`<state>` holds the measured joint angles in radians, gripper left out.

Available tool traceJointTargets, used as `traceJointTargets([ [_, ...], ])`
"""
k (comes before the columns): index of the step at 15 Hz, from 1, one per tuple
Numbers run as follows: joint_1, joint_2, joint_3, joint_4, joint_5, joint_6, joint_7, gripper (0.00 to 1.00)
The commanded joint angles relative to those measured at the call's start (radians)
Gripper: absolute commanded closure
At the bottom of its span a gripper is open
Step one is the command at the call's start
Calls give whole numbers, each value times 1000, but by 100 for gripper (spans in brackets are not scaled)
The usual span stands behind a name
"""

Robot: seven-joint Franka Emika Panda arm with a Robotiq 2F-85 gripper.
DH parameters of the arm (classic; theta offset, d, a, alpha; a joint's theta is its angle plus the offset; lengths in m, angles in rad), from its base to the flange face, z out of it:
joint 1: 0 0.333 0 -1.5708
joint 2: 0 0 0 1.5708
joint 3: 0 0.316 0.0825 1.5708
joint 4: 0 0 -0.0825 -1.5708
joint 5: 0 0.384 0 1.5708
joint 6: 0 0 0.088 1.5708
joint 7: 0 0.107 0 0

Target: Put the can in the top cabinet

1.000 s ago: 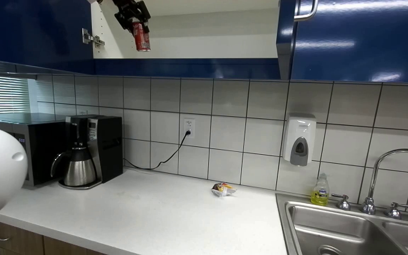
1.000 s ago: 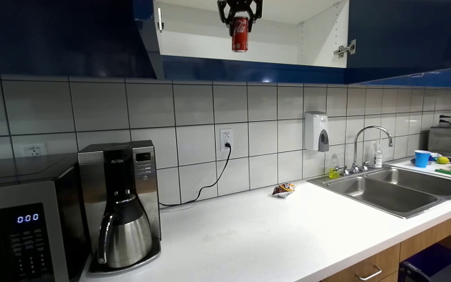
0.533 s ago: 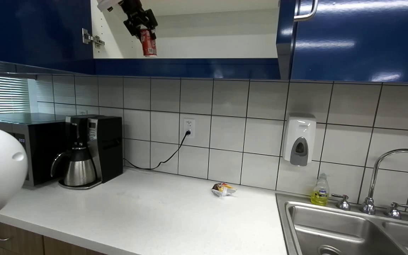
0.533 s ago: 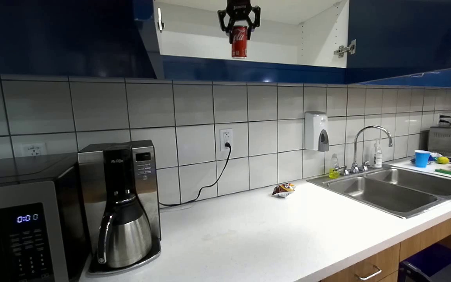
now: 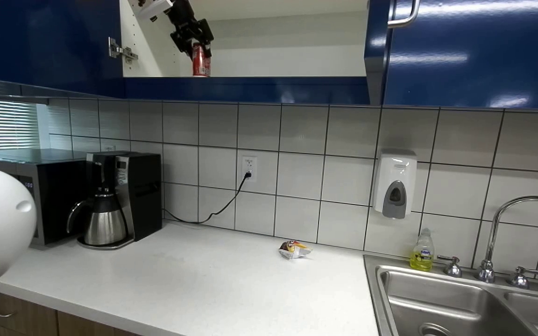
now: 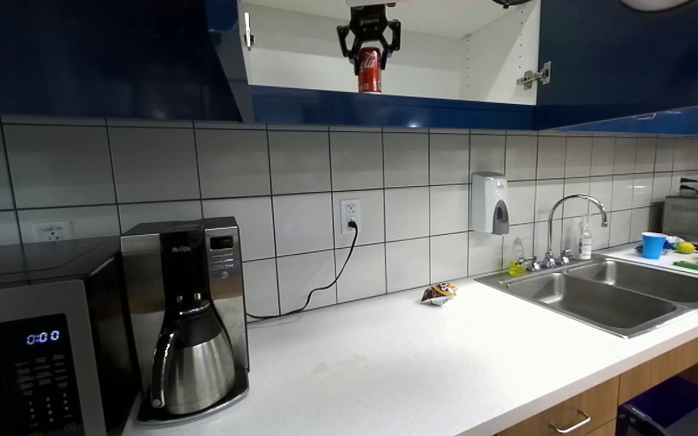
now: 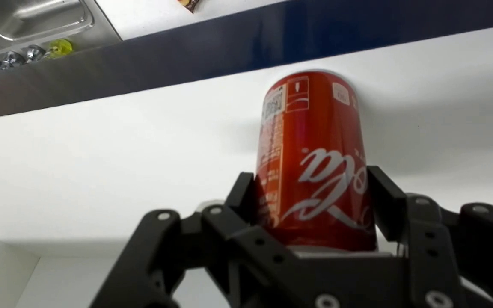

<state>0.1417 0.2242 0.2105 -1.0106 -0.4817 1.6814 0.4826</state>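
Wrist view: the gripper (image 7: 311,184) is pinching the red can (image 7: 315,128); both exterior views are showing it upright inside the top cabinet (image 6: 428,110), near the front edge, base contact being unconfirmed.

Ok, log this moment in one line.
can: inside top cabinet, near front edge | gripper: closed on can | touching shelf: unclear

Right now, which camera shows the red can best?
The wrist view: the can looms large in the gripper, white lettering clear. Both exterior views show it small, upright, low in the opening of the top cabinet.
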Motion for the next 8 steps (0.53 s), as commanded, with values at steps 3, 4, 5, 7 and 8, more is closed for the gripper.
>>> traceJointTargets([
  [3, 10, 48, 1, 87, -7, -49, -13, 0],
  [4, 11, 47, 1, 86, -8, -48, -13, 0],
  [5, 10, 44, 2, 83, -6, -44, -14, 0],
  [7, 10, 26, 4, 68, 0, -36, -16, 0],
  [8, 9, 11, 7, 53, 7, -29, -18, 0],
])
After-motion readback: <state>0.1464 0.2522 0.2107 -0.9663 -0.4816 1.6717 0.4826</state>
